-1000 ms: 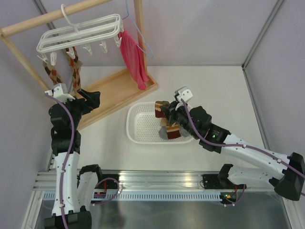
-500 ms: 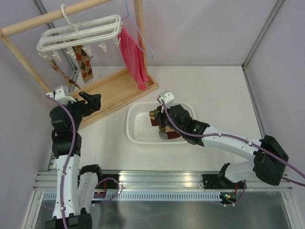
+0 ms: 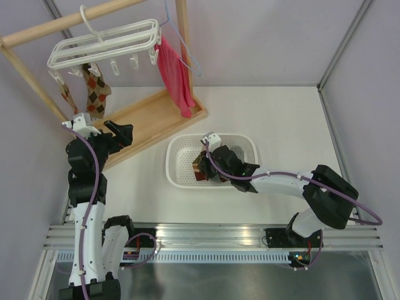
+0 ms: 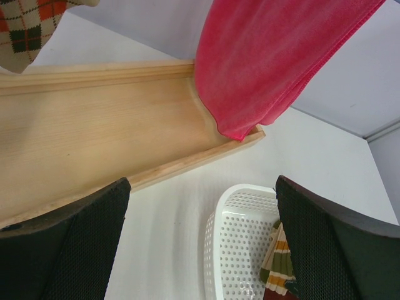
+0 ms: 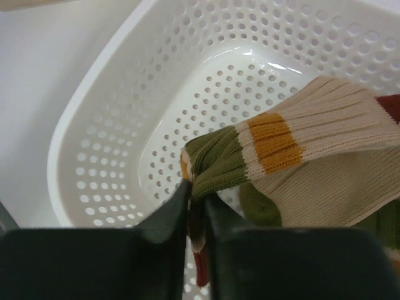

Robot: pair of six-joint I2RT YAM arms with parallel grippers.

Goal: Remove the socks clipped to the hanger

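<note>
The white frame hanger (image 3: 103, 40) hangs by its hook from the wooden rail at the top left. Two argyle socks (image 3: 94, 87) dangle from its clips; one tip shows in the left wrist view (image 4: 25, 25). My left gripper (image 3: 119, 134) is open and empty (image 4: 200, 250), below and right of these socks, over the wooden base. My right gripper (image 3: 203, 164) is low inside the white mesh basket (image 3: 181, 156). It is opening to release a striped olive, tan, orange and dark red sock (image 5: 300, 144), which lies bunched in the basket (image 5: 100, 137).
A plain red cloth (image 3: 175, 78) hangs on a thin blue wire hanger (image 3: 181, 44) from the rack's right post. The rack's wooden base tray (image 3: 150, 119) lies left of the basket. Grey walls enclose the table.
My right gripper has moved left and down into the basket with the striped sock. The two hanging socks have swung under the hanger. My left arm has barely moved.
</note>
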